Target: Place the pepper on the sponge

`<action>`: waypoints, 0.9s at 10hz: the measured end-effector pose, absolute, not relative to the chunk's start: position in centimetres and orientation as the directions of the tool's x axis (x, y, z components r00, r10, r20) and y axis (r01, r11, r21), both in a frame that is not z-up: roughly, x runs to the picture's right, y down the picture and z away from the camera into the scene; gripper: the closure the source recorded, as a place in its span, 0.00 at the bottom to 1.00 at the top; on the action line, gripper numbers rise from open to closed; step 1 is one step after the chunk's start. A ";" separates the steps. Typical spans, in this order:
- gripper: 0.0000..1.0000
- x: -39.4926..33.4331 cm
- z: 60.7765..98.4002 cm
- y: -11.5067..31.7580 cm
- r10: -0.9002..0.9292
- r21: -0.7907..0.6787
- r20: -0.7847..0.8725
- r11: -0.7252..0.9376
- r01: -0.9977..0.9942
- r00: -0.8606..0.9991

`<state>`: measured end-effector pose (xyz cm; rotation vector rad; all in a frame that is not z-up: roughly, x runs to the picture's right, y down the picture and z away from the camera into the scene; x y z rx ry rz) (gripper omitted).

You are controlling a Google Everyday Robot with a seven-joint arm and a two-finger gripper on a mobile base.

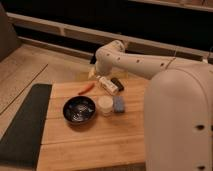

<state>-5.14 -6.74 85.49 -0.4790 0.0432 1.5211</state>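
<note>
A slim red-orange pepper (86, 89) lies on the wooden table (90, 145), toward its back edge. The blue sponge (119, 104) sits right of centre, next to a small white cup (105, 105). My gripper (111, 85) hangs low by the table's back edge, behind the pepper and well back and left of the sponge. It is apart from the pepper and holds nothing that I can see. The white arm (135, 62) reaches to it from the right.
A black bowl (78, 109) stands left of the white cup. A dark mat (25, 125) runs along the table's left side. My white body (180, 120) fills the right of the view. A low ledge (60, 30) runs behind the table.
</note>
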 end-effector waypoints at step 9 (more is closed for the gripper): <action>0.35 -5.6 90.0 -8.7 0.947 -0.262 -0.307 0.009 -0.965 0.093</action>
